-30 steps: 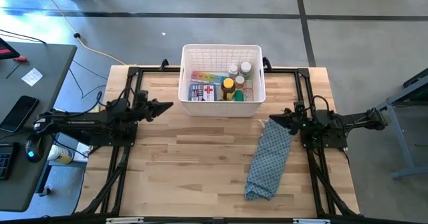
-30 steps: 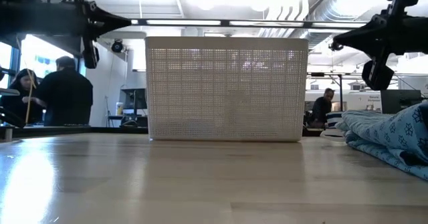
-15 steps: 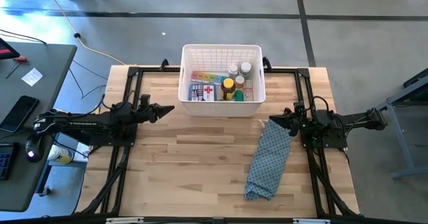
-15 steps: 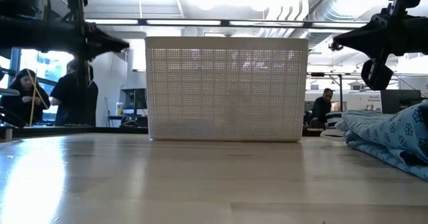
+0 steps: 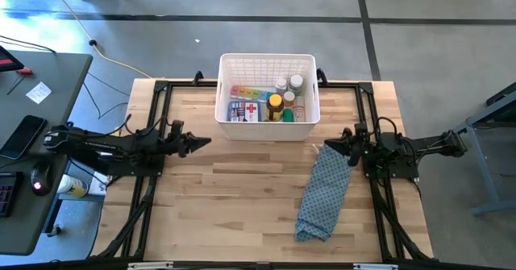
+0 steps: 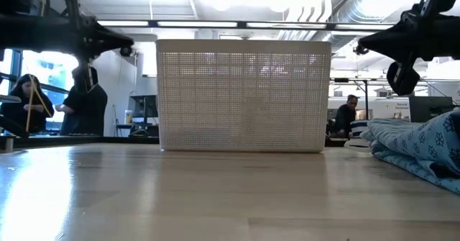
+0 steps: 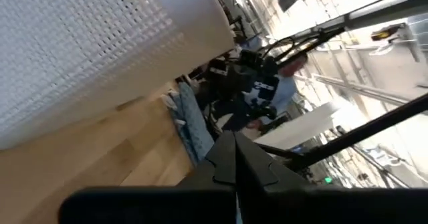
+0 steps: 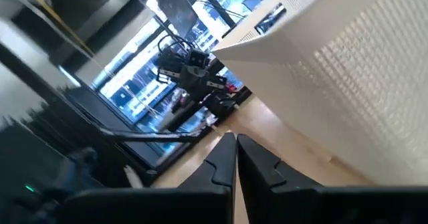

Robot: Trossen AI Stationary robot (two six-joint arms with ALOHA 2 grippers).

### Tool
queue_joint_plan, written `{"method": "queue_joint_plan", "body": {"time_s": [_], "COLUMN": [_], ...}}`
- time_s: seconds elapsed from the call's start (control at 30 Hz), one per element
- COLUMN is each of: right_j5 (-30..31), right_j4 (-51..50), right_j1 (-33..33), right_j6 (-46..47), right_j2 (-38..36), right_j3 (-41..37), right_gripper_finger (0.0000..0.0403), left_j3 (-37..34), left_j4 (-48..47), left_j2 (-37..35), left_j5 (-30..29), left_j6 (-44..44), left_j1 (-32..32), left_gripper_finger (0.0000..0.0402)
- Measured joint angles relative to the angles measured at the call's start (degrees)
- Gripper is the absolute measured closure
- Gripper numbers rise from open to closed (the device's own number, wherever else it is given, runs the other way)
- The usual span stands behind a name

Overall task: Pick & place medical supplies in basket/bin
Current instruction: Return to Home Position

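Note:
The white lattice basket stands at the table's far middle. Inside it lie the medical supplies: a rainbow pill strip, a red-cross pack, white-capped bottles and a brown bottle with a yellow cap. My left gripper is shut and empty, level above the table's left side, pointing right. My right gripper is shut and empty, level at the right, its tip over the far end of the blue patterned cloth, which lies flat on the table.
Black frame rails run along the table's left and right sides. Bare wood fills the near middle. A desk with a phone stands left of the table. People show in the room beyond in the low view.
My left gripper has swung toward the table's near edge, away from the basket, and sunk a little, staying shut. My right arm has kept its place. The basket, its contents and the cloth have not moved.

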Motion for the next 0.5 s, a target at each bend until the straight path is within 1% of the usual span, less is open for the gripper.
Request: {"method": "queue_joint_plan", "body": {"time_s": [0.07,0.1,0.17,0.27,0.4,0.5], "right_j5": [-0.16,-0.79,-2.89,-4.27,-4.49,-4.49], "right_j4": [0.23,0.22,-0.11,-0.82,-0.89,-0.91], "right_j1": [0.0,0.0,0.02,0.02,0.01,0.02], "right_j6": [-3.95,-5.85,-10.11,-17.47,-25.97,-29.66], "right_j2": [0.0,0.0,0.02,0.02,0.02,0.02], "right_j3": [0.01,0.01,0.0,0.01,0.0,0.02], "right_gripper_finger": [0.0395,0.0394,0.0394,0.0395,0.04,0.0402], "left_j3": [0.17,0.21,0.24,0.26,0.35,0.38], "left_j4": [-0.2,-1.01,-3.7,-9.32,-15.78,-20.08], "left_j2": [0.01,0.01,0.01,0.01,0.01,0.01], "left_j5": [-0.04,-0.09,-1.07,-2.25,-2.28,-4.9], "left_j6": [0.95,2.95,9.52,18.48,23.44,25.92], "left_j1": [-0.32,-0.26,-0.12,-0.21,-0.2,-0.19], "left_gripper_finger": [0.0352,0.0337,0.0309,0.0278,0.0255,0.025]}}
